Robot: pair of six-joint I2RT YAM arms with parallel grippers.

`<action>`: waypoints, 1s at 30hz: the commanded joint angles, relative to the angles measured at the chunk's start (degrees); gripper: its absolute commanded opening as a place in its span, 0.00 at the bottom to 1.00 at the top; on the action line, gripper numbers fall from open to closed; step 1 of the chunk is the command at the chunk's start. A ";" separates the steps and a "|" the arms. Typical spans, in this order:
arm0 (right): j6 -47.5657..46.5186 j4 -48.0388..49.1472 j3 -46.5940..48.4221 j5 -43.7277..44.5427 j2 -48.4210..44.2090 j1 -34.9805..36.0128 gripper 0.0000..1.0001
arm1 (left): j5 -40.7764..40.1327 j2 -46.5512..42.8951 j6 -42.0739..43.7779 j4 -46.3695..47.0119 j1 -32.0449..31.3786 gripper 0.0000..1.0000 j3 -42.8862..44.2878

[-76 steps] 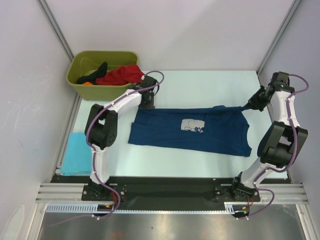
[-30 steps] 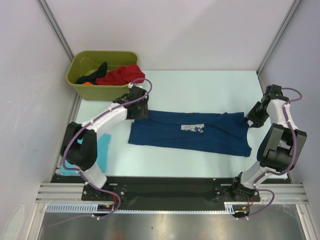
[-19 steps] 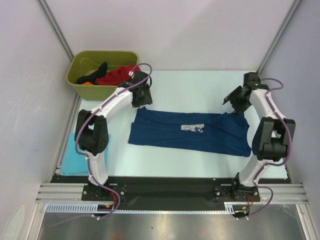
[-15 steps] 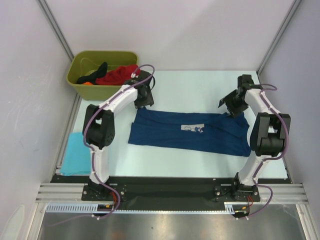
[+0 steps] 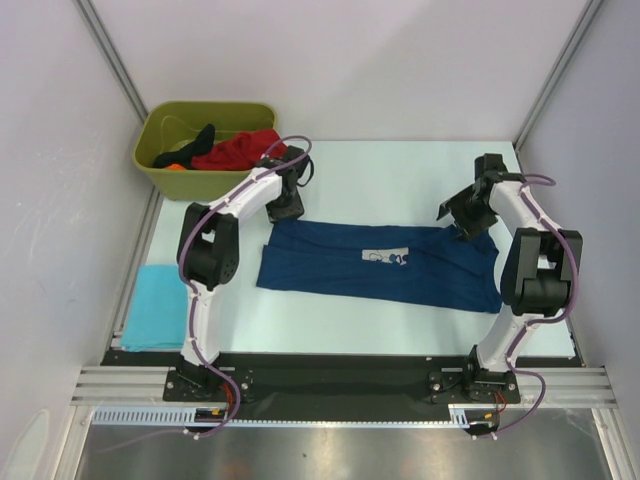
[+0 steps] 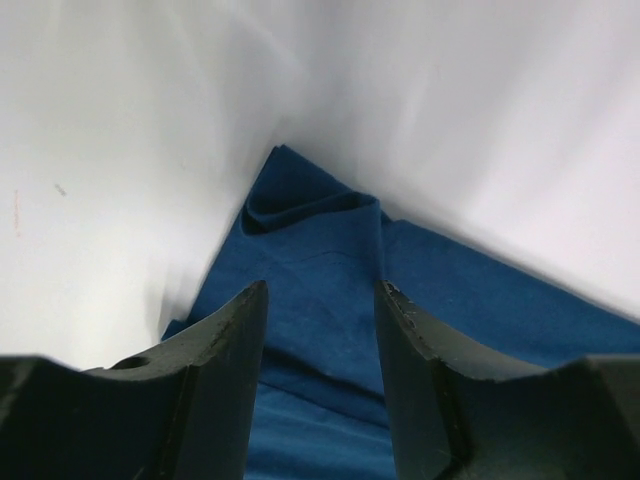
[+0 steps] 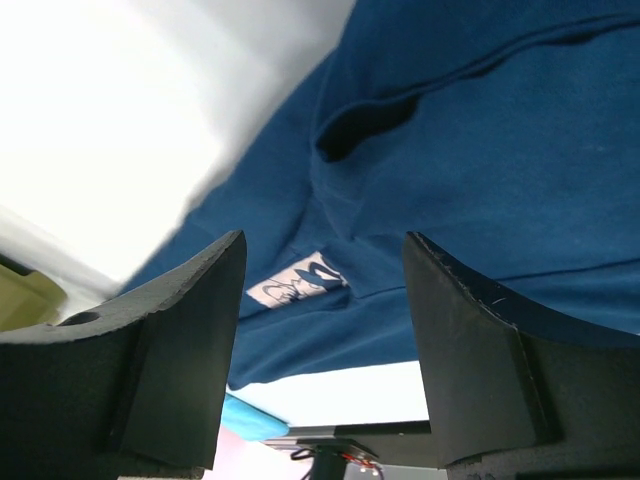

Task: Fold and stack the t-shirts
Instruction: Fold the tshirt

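Note:
A navy blue t-shirt (image 5: pixel 400 268) with a grey-white chest print (image 5: pixel 385 256) lies flat across the middle of the table, its far edge folded toward me. My left gripper (image 5: pixel 286 210) hovers over its far left corner, jaws open, with the navy cloth (image 6: pixel 320 240) showing beneath the gap between them (image 6: pixel 320 300). Above the far right corner my right gripper (image 5: pixel 463 218) also stands open (image 7: pixel 325 262), empty, the print (image 7: pixel 297 285) visible below it. A folded light turquoise t-shirt (image 5: pixel 152 306) rests at the near left. Red (image 5: pixel 240 150) and black (image 5: pixel 196 138) t-shirts lie in the bin.
The olive-green plastic bin (image 5: pixel 165 170) stands at the far left corner of the table. White walls and metal frame posts close in the sides and back. The black rail with both arm bases (image 5: pixel 330 378) runs along the near edge.
My right gripper has let go of the shirt's right edge and swung left to its far right corner, jaws wider. The left gripper shifted slightly away over the far left corner. The shirt lies still.

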 commanded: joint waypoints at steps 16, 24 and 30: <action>-2.73 0.38 -1.65 -0.50 -3.40 -0.21 0.69 | 0.96 0.87 1.09 5.99 0.63 0.52 -1.15; -3.52 0.64 -2.35 -1.03 -2.96 -0.30 0.69 | 1.15 2.10 1.27 6.26 0.63 0.52 -1.76; -3.96 1.08 -2.71 -1.55 -2.61 -0.65 0.69 | -0.43 0.87 2.06 7.40 0.72 0.35 -2.73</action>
